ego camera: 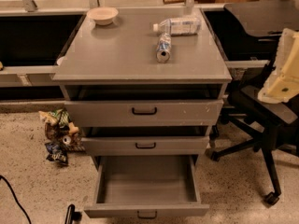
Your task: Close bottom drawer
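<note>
Plainly, the bottom drawer (147, 178) stands pulled far out from the grey cabinet (74, 94), toward us, at the lower edge of the view. We see straight down into its deep grey box, which holds nothing. Its plain front runs along the near edge, with a small black loop handle (147, 214) at the middle.

The gripper (282, 80) hangs well apart from it, at the right edge of the view, a pale cream shape in front of a black office chair (261, 120). It touches neither the drawer nor the cabinet. We cannot tell whether its jaws are released or clenched, and we see nothing held in them.

Above the bottom drawer, the middle drawer (145, 145) sits a little way out, with a dark gap over it. The wider top drawer (144, 112), its front chipped pale in spots, is also slightly out.

On the tabletop (121, 50) a pale bowl (103, 15) rests near the far left corner. A clear plastic bottle (180, 25) lies on its side at the far right, and a can (163, 48) lies just in front of it, its end facing us.

On the speckled floor left of the cabinet lies a heap of snack bags (58, 134). A black cable (11, 195) curves across the lower left corner.
</note>
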{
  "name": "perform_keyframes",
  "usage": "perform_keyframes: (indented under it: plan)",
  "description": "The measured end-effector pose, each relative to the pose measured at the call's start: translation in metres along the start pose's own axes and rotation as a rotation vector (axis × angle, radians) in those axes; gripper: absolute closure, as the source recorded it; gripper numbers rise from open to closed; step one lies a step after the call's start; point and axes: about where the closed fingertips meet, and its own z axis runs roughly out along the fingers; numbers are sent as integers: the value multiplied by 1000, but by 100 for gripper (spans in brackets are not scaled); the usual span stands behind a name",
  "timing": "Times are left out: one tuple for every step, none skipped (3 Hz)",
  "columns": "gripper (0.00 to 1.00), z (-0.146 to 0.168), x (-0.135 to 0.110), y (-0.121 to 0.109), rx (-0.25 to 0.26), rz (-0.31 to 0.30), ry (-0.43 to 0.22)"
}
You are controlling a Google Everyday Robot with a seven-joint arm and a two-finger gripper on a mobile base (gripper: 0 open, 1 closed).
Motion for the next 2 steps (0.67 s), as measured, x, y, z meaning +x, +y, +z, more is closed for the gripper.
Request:
perform_keyframes:
  plan:
    - [0,0,0,0,0,0,0]
    - [0,21,-4,15,-54,2,-51]
